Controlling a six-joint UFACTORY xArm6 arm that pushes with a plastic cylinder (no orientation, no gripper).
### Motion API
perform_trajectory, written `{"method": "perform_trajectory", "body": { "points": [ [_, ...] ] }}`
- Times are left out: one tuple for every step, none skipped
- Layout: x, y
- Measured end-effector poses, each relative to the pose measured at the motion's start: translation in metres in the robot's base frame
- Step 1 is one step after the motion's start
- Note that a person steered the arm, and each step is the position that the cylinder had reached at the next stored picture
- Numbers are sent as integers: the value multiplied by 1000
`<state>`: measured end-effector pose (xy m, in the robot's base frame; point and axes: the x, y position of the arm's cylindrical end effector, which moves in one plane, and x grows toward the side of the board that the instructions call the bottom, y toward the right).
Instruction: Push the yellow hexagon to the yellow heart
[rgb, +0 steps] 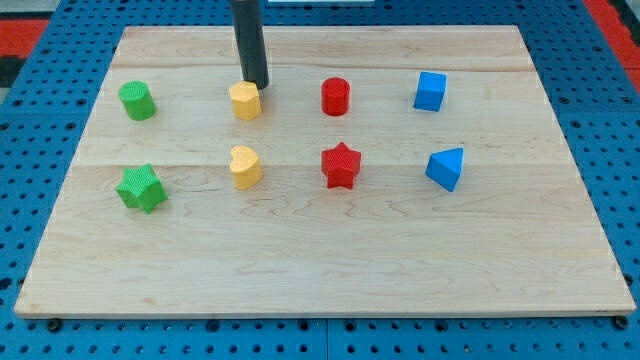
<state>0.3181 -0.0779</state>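
Note:
The yellow hexagon sits in the upper row of blocks, left of centre. The yellow heart lies directly below it in the lower row, a clear gap between them. My tip stands at the hexagon's upper right edge, touching it or nearly so; the dark rod rises from there out of the view's top.
A green cylinder and green star are at the left. A red cylinder and red star are right of centre. A blue cube and blue wedge are at the right. The wooden board lies on a blue pegboard.

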Motion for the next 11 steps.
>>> {"method": "perform_trajectory", "body": {
  "points": [
    [26,8],
    [45,10],
    [33,14],
    [16,7],
    [16,-24],
    [17,-30],
    [47,-30],
    [75,-30],
    [78,-30],
    [53,-30],
    [12,-27]
  ]
}}
